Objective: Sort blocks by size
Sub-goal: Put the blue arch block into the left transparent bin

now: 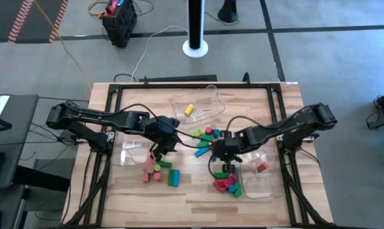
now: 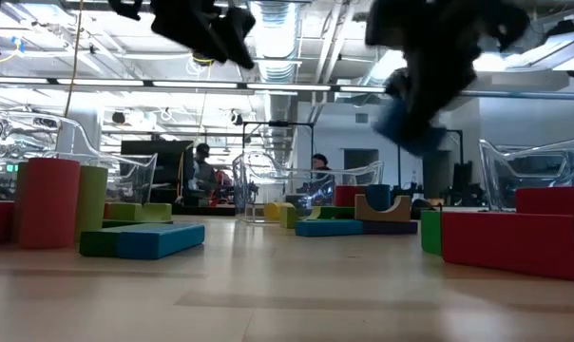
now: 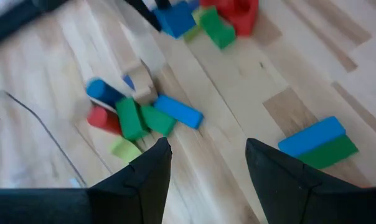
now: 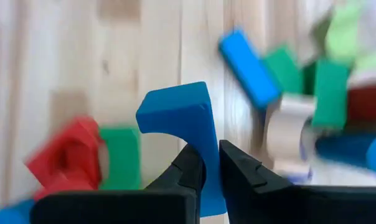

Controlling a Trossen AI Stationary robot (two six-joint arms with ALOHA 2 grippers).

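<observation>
Blocks are scattered mid-table; a blue arch block is clamped above them in the right gripper, while the left gripper is held wide, empty

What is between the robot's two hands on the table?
From above, the middle pile of blocks lies between the open left hand and the right hand, which pinches a blue arch block. Wood shows around the pile.

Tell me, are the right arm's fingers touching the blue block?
Touching. In the right wrist view, the right gripper has its two dark fingers pressed against both sides of the blue block, holding it up off the wooden table.
</observation>
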